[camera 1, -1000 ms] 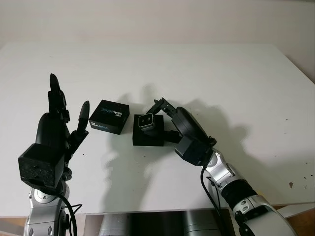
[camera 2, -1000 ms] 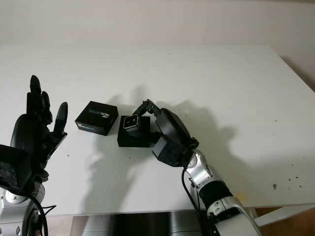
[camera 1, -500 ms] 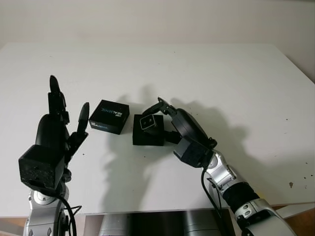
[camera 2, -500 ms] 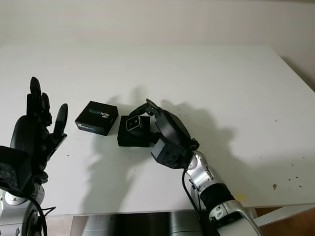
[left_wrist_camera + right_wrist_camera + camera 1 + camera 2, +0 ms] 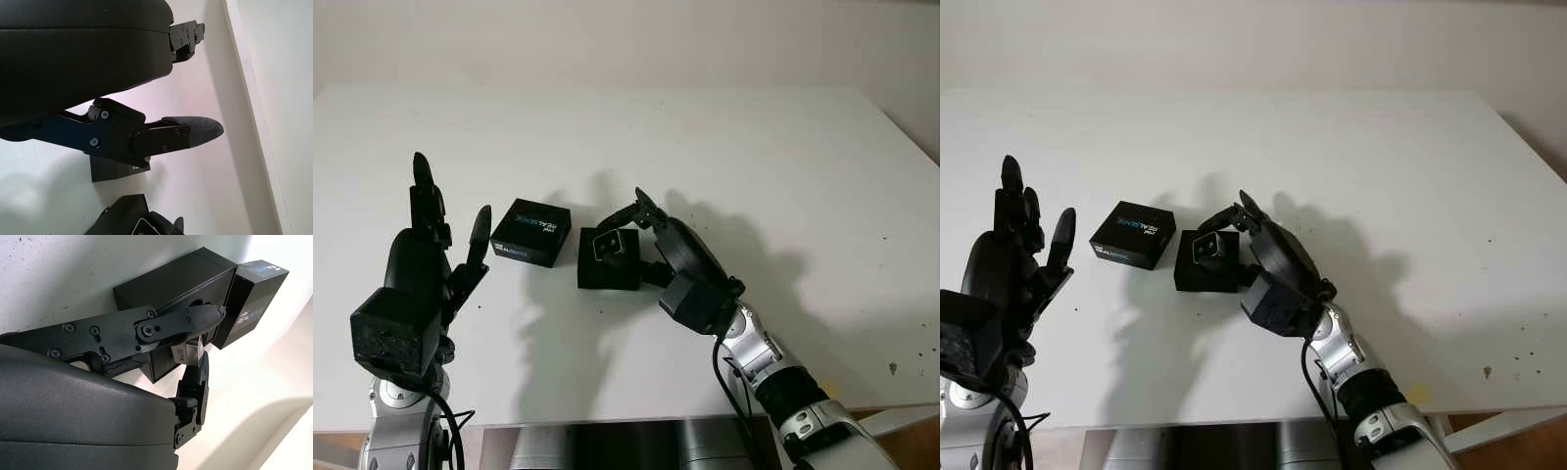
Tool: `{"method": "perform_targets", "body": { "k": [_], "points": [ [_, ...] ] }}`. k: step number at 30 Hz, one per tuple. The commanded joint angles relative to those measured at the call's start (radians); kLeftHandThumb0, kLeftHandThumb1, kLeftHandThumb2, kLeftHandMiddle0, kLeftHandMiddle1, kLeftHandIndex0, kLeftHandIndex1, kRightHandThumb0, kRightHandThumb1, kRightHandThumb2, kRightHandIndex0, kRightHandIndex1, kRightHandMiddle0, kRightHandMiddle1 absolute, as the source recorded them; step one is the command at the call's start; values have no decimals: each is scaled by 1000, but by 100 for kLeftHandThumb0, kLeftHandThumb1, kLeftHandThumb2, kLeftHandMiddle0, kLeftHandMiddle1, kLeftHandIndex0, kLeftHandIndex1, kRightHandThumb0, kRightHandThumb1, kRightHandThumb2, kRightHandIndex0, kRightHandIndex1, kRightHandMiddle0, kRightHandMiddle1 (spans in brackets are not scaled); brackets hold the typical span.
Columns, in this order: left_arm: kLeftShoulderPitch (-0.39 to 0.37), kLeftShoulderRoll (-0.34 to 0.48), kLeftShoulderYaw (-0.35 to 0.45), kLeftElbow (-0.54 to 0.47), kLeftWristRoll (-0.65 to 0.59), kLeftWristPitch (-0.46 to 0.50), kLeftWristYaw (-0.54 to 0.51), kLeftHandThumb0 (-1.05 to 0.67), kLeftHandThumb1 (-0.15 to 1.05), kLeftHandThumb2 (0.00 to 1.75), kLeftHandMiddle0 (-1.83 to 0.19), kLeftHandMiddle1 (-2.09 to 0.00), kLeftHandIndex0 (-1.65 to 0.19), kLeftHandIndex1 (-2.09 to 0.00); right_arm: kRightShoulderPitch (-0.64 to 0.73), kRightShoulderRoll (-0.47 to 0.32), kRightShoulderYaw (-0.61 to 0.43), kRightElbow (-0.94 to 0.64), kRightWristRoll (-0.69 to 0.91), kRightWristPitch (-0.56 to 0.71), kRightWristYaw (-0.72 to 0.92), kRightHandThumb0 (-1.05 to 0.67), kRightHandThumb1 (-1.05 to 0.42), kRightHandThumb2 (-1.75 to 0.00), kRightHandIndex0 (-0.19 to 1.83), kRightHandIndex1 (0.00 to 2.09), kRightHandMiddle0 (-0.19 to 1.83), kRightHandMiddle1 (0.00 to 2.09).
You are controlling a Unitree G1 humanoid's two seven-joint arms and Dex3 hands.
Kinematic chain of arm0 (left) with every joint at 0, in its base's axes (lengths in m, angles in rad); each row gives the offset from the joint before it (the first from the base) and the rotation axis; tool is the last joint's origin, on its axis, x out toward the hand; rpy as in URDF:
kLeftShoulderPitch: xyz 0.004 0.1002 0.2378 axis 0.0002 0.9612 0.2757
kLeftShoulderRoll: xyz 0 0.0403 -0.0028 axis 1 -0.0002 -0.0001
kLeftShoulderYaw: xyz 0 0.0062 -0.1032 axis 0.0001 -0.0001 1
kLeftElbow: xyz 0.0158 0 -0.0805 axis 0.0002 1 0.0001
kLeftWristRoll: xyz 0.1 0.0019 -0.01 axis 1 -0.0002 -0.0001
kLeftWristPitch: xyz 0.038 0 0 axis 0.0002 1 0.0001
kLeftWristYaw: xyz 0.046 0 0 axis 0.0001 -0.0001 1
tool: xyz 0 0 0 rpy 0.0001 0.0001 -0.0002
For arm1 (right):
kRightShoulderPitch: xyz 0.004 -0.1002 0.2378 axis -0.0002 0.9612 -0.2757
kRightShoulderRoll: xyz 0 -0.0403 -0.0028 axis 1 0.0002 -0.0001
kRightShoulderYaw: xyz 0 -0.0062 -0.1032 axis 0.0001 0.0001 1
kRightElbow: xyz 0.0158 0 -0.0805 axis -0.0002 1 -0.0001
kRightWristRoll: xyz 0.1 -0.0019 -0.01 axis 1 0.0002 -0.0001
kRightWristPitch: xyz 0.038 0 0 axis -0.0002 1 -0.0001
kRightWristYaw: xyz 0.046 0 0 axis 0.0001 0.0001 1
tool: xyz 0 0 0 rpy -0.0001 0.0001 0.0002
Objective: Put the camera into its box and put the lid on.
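Gripping small silvery square-faced camera point(image 5: 609, 243) over matte black box point(image 5: 608, 270) with right hand point(image 5: 658, 233); lid point(image 5: 532, 232) beside; left hand point(image 5: 426, 257) open, raised.

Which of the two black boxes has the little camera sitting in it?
The plain black box by the right hand, with the silver camera on top. The other box, toward the left hand, bears white lettering and holds nothing.
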Motion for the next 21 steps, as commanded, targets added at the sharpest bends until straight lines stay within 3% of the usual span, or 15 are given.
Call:
{"method": "perform_targets", "body": {
  "k": [1,4,14,21],
  "points": [
    [-6,8,0,-12,-1,-1,-4,-58,105,50,16,-5,19,0,25,-12,-5,0,5,1,4,-63,-91,-5,-4,4,8,12],
    [-6,10,3,-9,-6,-6,-7,-58,105,49,16,-5,19,0,19,-27,-19,-20,4,-21,-9,-63,-90,-5,-4,5,8,11],
    [-9,14,5,-12,-13,-3,-10,-59,105,49,17,-5,19,0,60,-132,-39,-297,-86,4,-22,-64,-91,-6,4,7,7,8],
    [-11,11,-4,-13,-5,3,-6,-57,105,51,18,-5,19,0,116,-195,-31,-489,-152,79,73,-71,-91,-5,-1,5,0,4]
  ]
}}
